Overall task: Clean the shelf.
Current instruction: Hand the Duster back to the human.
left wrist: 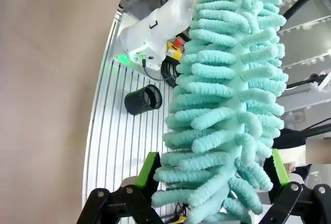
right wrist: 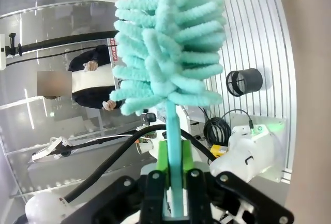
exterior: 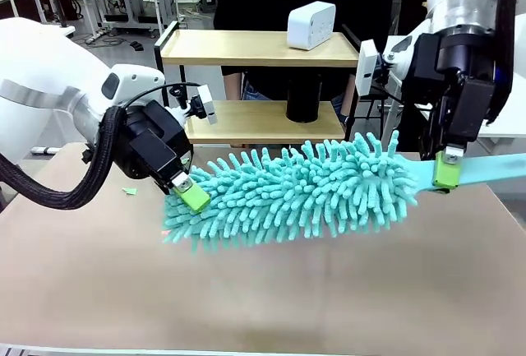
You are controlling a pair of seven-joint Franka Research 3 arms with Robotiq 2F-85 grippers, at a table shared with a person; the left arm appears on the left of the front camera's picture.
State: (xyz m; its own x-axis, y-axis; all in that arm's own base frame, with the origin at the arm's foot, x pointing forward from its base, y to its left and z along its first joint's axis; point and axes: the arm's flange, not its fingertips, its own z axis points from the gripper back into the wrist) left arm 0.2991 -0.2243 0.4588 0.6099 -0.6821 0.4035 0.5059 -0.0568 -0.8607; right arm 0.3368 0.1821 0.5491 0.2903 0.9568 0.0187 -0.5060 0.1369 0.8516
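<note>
A fluffy teal duster [exterior: 296,191] hangs level above the table, in front of the shelf [exterior: 246,48], a two-board wooden rack in a black frame. My right gripper [exterior: 446,171] is shut on the duster's flat teal handle [right wrist: 173,131], which runs up between its green pads [right wrist: 163,157]. My left gripper [exterior: 187,193] stands open at the duster's other end. In the left wrist view the duster head [left wrist: 227,94] fills the gap between the wide-set green fingers [left wrist: 148,168].
On the shelf's top board sits a white box [exterior: 311,25]; a black cylinder [exterior: 302,97] stands on the lower board. A person in black stands behind the shelf. A small green scrap [exterior: 130,191] lies on the tan table [exterior: 288,298].
</note>
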